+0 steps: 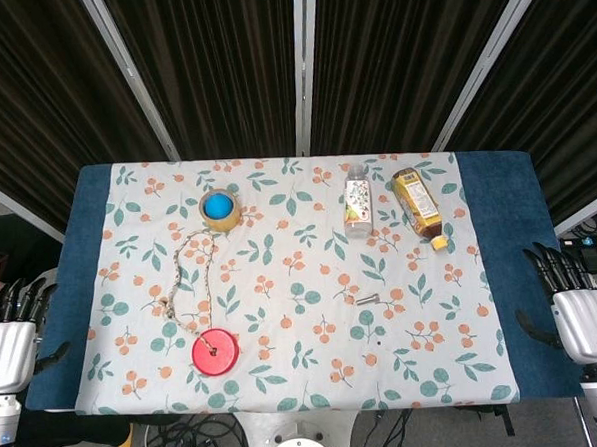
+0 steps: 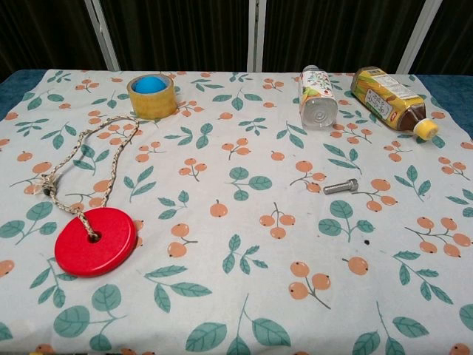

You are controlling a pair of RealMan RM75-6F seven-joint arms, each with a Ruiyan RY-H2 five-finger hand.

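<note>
Left hand (image 1: 9, 339) nearest red disc (image 1: 216, 351) — apart

The bench (image 1: 502, 283) has a blue top, covered across most of its width by a patterned cloth (image 1: 302, 283) printed with leaves and orange berries. On the cloth, far left, stands a tape roll (image 1: 221, 211) with a blue ball (image 1: 216, 206) seated in its core. A red disc (image 1: 216, 351) lies near the front left, tied to a looped cord (image 1: 188, 269). A clear bottle (image 1: 356, 201) and a yellow-capped bottle (image 1: 418, 202) lie on their sides at the far right. A bolt (image 1: 369, 299) lies near the centre.
</note>
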